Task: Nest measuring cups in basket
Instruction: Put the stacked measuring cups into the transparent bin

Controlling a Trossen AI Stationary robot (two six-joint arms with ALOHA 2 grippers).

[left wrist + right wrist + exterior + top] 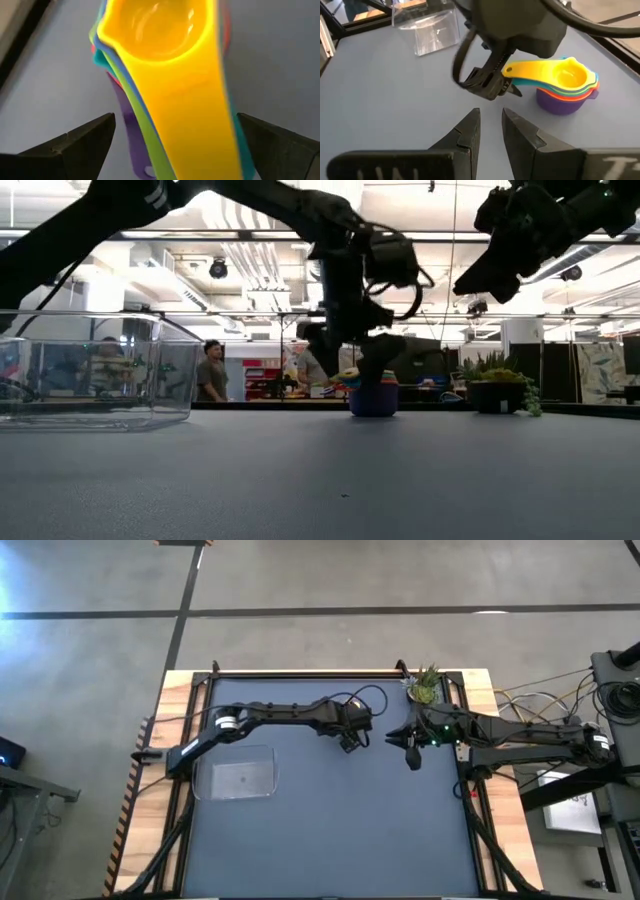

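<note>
Glossy plastic, the measuring cups (pixel 565 85) sit nested in one stack on the dark tabletop (pixel 330 830), yellow uppermost, purple at the bottom. Their flat handles fan toward the left claw (pixel 492 87), whose wide-spread fingers (pixel 82 145) straddle them without gripping. The right claw (pixel 490 132) hovers nearby, nearly closed and empty. The clear rounded basket (pixel 238 776) lies well apart.
</note>
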